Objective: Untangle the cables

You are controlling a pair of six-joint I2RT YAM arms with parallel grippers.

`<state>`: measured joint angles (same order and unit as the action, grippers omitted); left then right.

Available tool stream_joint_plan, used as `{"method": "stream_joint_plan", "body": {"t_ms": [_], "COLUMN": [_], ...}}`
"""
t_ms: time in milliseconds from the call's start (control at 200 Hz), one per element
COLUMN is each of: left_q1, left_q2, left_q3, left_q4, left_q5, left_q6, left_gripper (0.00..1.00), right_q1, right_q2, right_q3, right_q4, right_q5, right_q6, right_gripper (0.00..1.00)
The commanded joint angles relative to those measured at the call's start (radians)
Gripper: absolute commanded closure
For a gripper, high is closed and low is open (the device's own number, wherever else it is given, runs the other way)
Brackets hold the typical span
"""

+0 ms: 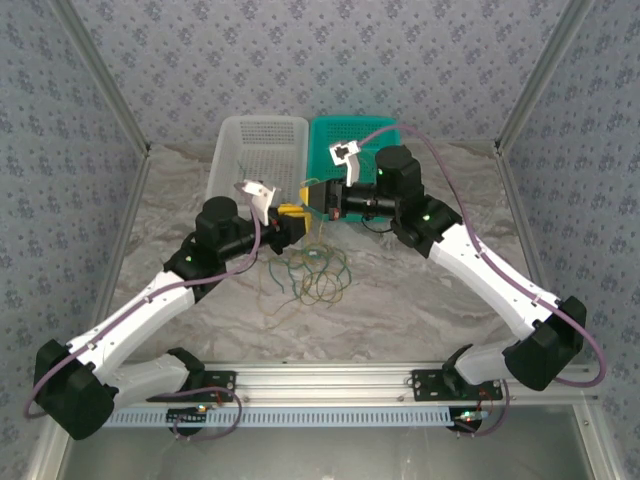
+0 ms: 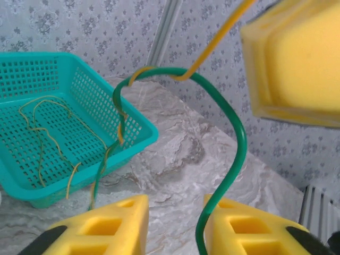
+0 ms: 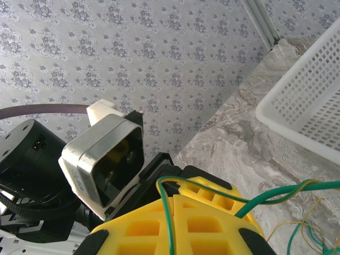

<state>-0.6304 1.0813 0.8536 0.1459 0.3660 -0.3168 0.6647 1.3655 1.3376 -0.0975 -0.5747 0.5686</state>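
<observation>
Checking grippers first, what do you see? (Kim)

Right gripper: fingers pressed together on the thin green and yellow-tan wire cables, with a green one coming out of the seam. Left gripper: fingers apart, a green one running through the gap, not pinched. (Jo)

Where's the bulk of them? (Kim)

Lying in loops on the grey marble-pattern table, centre, just near of both grippers, with a few lifted up to them. (Jo)

Progress? (Kim)

Early, I'd say. A few yellow-tan ones lie in the teal perforated plastic basket, far right. A green one lies in the white perforated plastic basket, far left. The loops on the table read as tangled, so most of the separating is left. (Jo)
</observation>
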Motion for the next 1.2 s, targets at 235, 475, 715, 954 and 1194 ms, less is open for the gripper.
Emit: {"method": "stream_joint_plan", "body": {"t_ms": [235,475,715,954,1194], "left_q1": [0.070,0.280,0.426,0.548,0.581], "left_q2": [-0.100,-0.233,-0.290,-0.314,-0.254], "left_q3": [-0.027,-0.116,-0.157,-0.169,-0.101], "left_q4": [-0.073,-0.137,-0.168,-0.203,-0.158], "left_q5": [-0.093,-0.176,-0.305,-0.430,-0.321], "left_q6": [0.027,0.001,-0.054,-0.177,-0.150], "left_gripper": [1.00,1.00,1.00,1.00,1.00], "right_q1": [-0.119,-0.285,-0.420,-0.539,-0.573], "right_q2": [-0.076,-0.166,-0.231,-0.320,-0.362], "right_q3": [-0.044,-0.103,-0.190,-0.230,-0.211], "right_q4": [-0.181,-0.312,-0.341,-0.358,-0.359], "right_q5": [0.191,0.275,0.295,0.350,0.337], "right_q6": [-0.055,-0.117,-0.107,-0.067,-0.079], "right_gripper": [1.00,1.00,1.00,1.00,1.00]}}
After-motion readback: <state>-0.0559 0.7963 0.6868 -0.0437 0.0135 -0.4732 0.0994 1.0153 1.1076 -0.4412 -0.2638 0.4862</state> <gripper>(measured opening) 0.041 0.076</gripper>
